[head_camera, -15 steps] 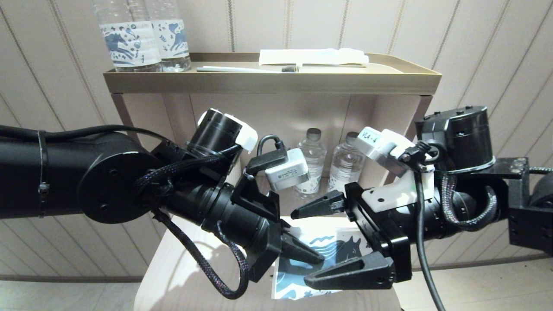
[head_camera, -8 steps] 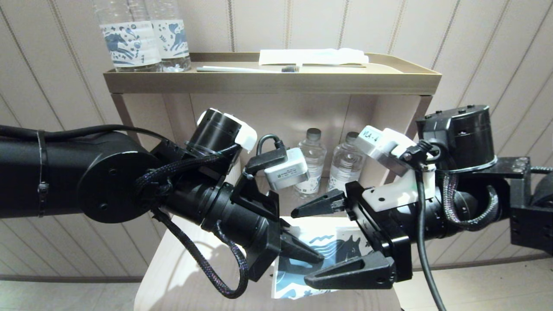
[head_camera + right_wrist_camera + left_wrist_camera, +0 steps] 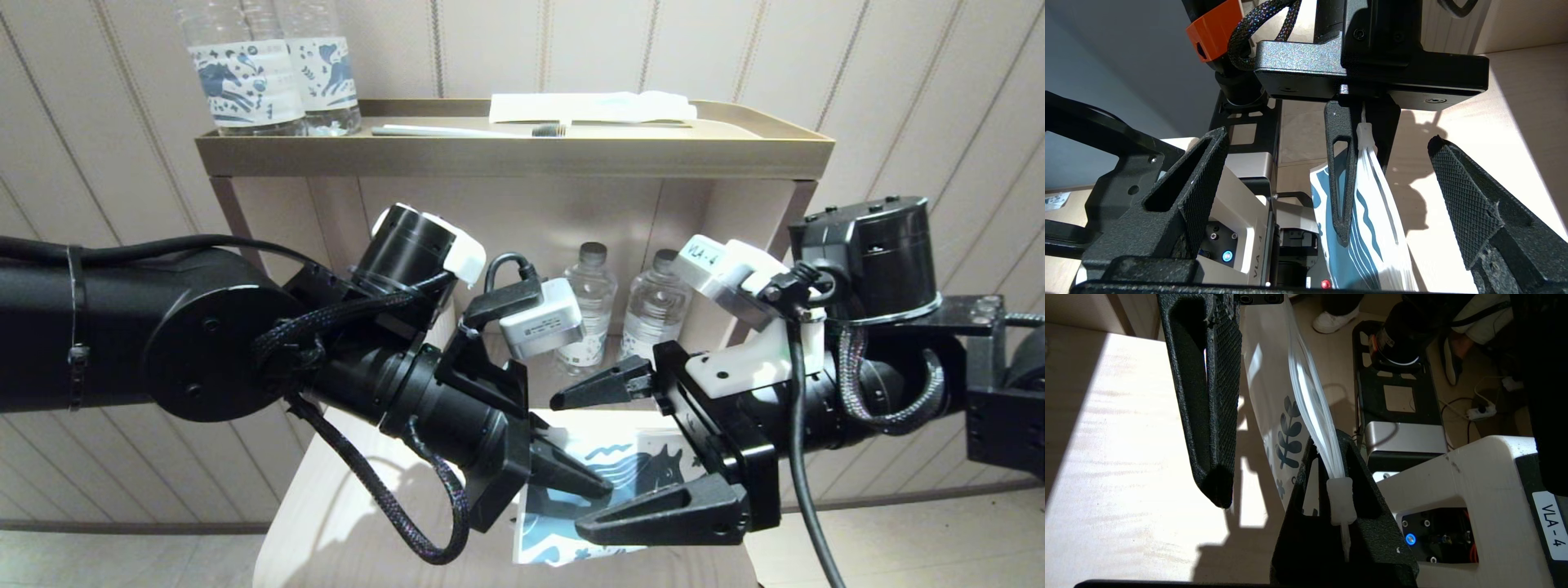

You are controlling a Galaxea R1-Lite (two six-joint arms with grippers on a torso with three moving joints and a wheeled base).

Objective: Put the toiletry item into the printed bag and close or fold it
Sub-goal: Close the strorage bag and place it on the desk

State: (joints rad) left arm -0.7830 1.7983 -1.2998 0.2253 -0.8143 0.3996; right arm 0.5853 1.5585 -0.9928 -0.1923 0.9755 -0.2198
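Head view: my left claw (image 3: 571,474) pinched the printed bag (image 3: 629,469) above the desk (image 3: 343,523), while my right claw (image 3: 608,457) gaped wide around it.

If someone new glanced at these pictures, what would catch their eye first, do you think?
Probably the two black arms meeting mid-frame over the pale table, with the printed bag between them. The left claw pinches the bag, while the right claw gapes wide open around it. Behind, a gold tray carries horse-label bottles and a toothbrush.
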